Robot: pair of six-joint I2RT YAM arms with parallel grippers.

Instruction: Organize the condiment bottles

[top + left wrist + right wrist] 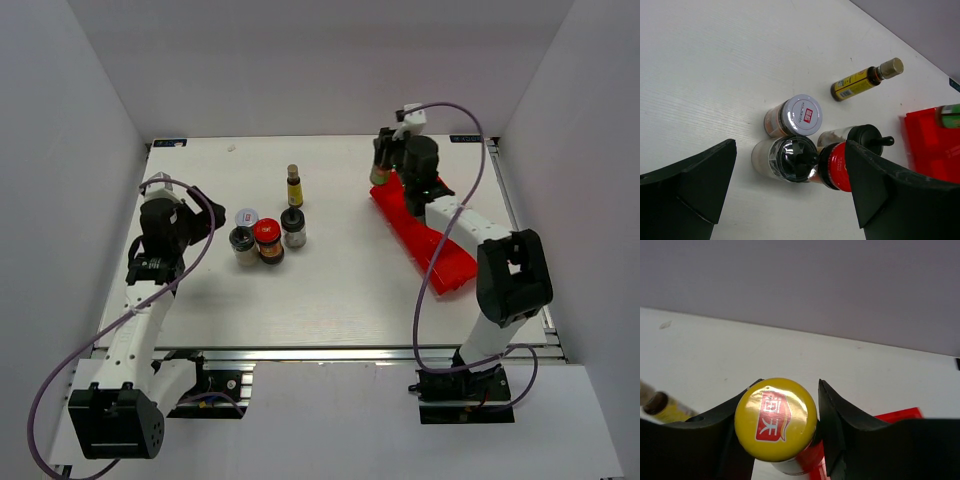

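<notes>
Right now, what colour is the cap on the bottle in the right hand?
Yellow cap, red emblem, on that bottle; the right wrist view shows it best.

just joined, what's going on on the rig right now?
The right gripper has its jaws shut on a yellow-capped sauce bottle at the far end of the red bin; whether it is set down, cannot tell. The left gripper hangs open beside the mid-table cluster: white-lidded jar, red-lidded jar, one black-capped shaker, a second shaker. The other slim bottle sits just beyond them.
</notes>
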